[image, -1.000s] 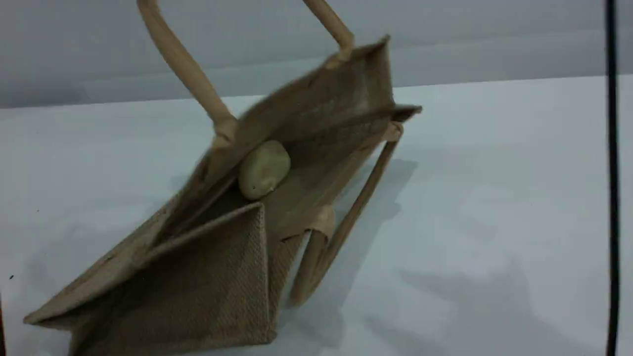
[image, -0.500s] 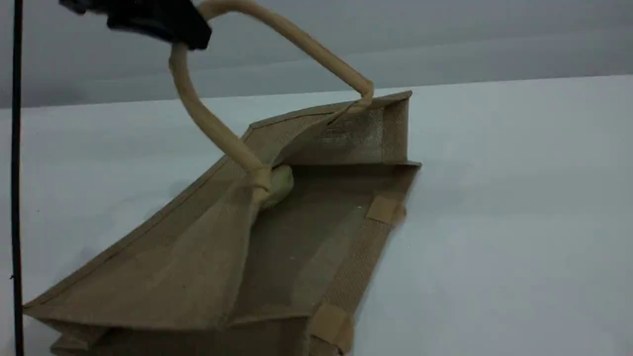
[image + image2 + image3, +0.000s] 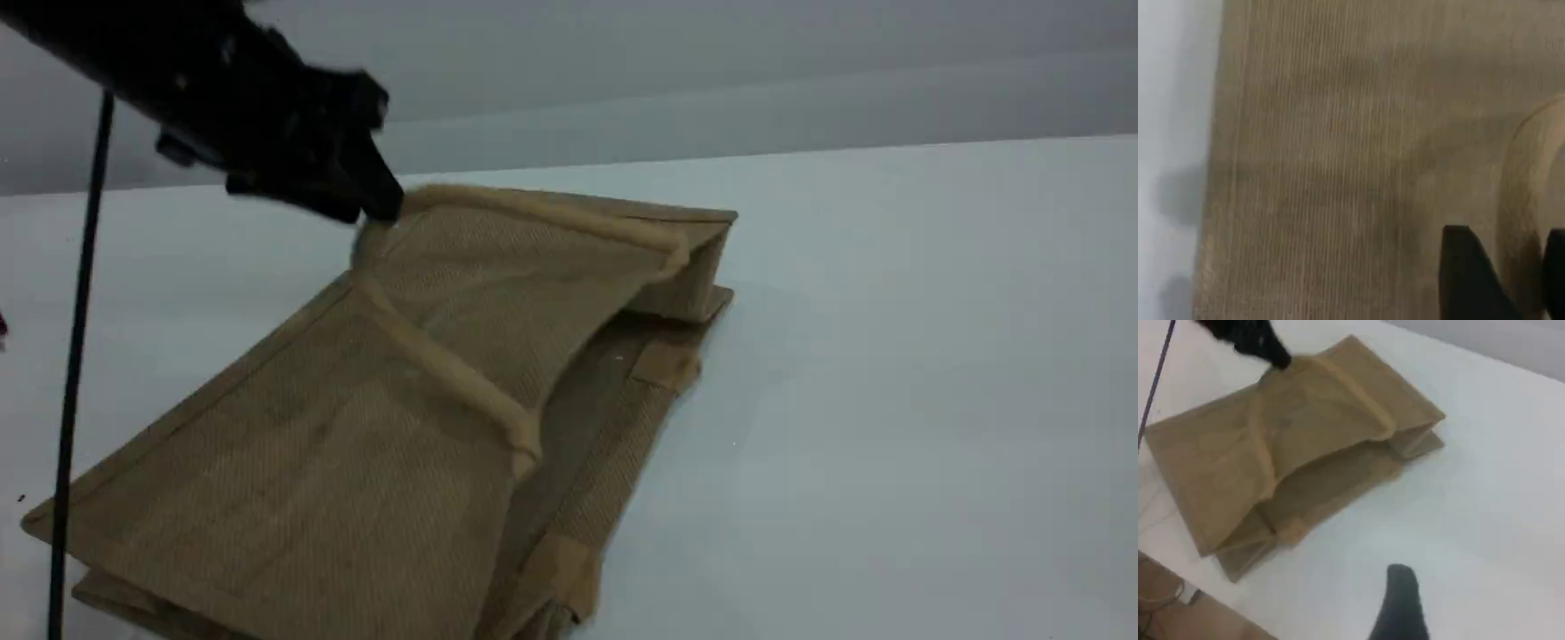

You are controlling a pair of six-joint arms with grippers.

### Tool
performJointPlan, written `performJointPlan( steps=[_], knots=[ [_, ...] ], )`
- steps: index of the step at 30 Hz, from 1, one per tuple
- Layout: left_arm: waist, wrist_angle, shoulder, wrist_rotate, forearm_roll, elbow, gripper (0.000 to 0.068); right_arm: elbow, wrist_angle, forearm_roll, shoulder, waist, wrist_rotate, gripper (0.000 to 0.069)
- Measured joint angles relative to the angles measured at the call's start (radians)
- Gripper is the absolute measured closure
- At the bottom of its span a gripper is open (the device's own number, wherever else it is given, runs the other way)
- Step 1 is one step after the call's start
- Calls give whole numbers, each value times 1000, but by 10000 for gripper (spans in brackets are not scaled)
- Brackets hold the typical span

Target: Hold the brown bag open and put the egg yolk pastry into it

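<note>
The brown bag (image 3: 356, 427) lies nearly flat on the white worktop (image 3: 889, 400), mouth open only a slit. The left gripper (image 3: 1521, 280) has its fingers (image 3: 1465, 280) open around the bag's upper handle (image 3: 551, 213), low against the top panel. The egg yolk pastry can't be seen. The right gripper (image 3: 1401, 607) hangs well clear of the bag; whether its fingers are open or closed, I can't tell.

No legible text or labels anywhere
</note>
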Motion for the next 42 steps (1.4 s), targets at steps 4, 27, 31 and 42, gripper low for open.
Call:
performJointPlan(
  steps=[4,27,31,42],
  knots=[
    [0,24,16,6,-17,0,367,0,74,-5,-2,0,11,197],
    [0,288,-232,321,-242,0,276,154,120,-83,-123,1,30,213],
    [0,323,-337,280,-189,0,276,261,29,-56,-230,1,38,213],
    [0,475,-631,-45,113,24,276,435,-40,-63,-468,1,45,213]
  ],
)
